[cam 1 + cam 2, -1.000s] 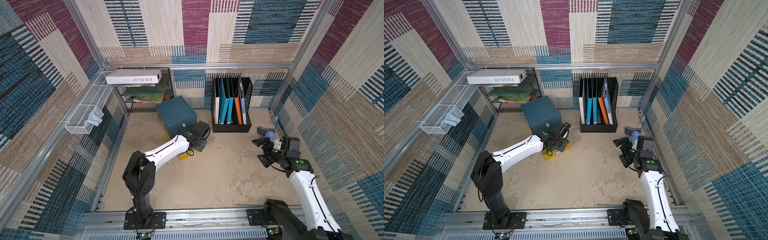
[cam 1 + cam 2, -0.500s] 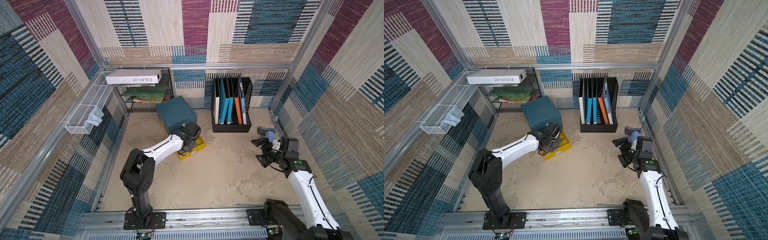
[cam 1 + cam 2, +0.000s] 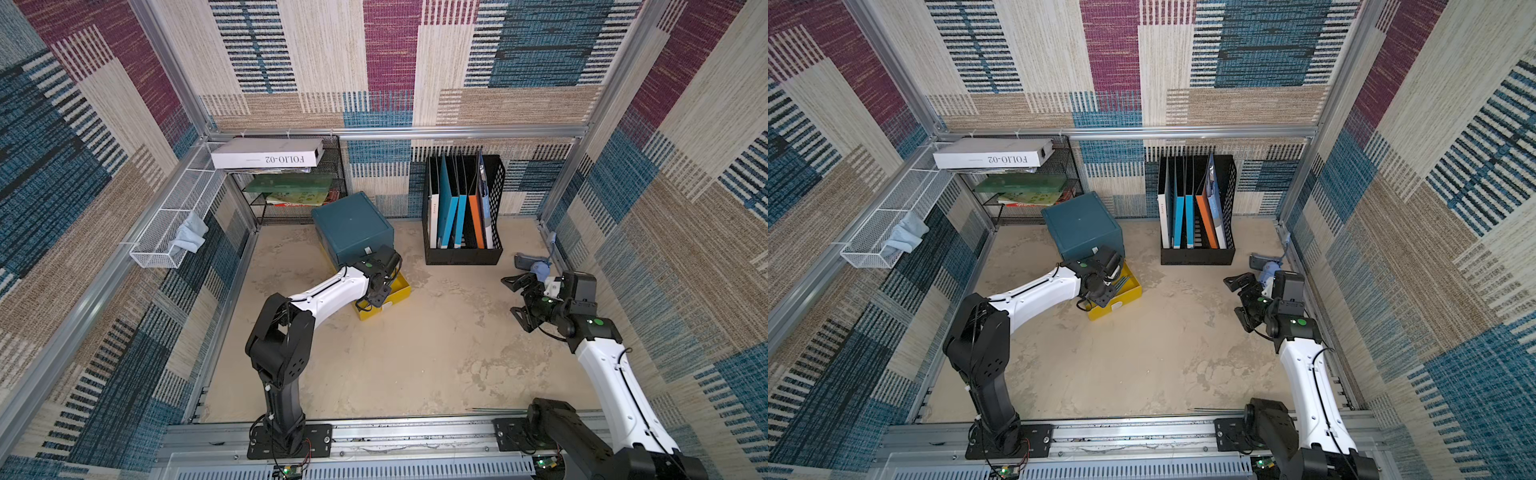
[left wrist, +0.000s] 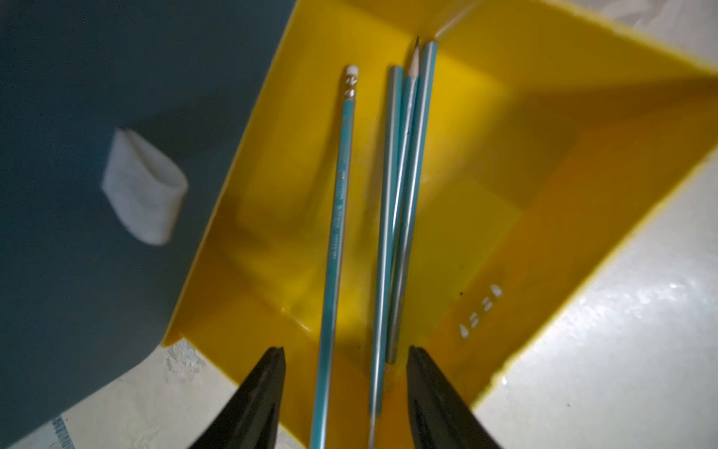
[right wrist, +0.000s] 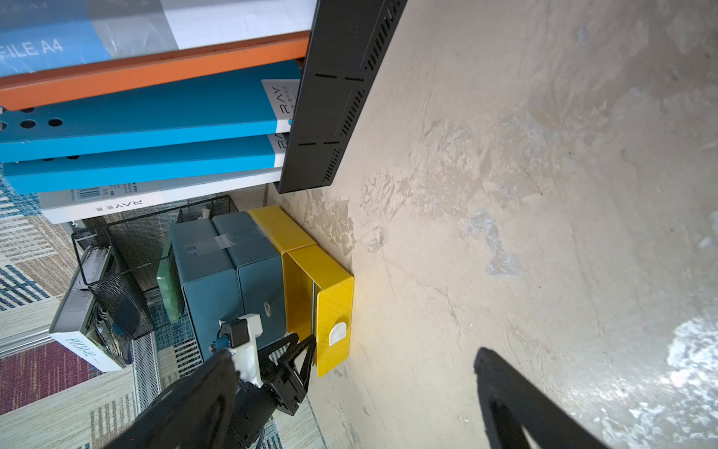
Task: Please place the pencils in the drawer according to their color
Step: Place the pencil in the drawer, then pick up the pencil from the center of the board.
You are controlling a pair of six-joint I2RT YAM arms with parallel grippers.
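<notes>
The left gripper (image 4: 345,350) hangs over the yellow drawer (image 4: 544,155) with jaws apart, holding nothing, and the teal pencils (image 4: 400,194) lie in the drawer, so it should lift straight up without bumping them, while the right gripper (image 3: 515,297) sits wide open and empty.

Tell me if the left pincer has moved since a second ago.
Yes. The left pincer has drawn back from the black file rack, uncovering the rack-side corner of the yellow drawer; its jaws now stand apart.
</notes>
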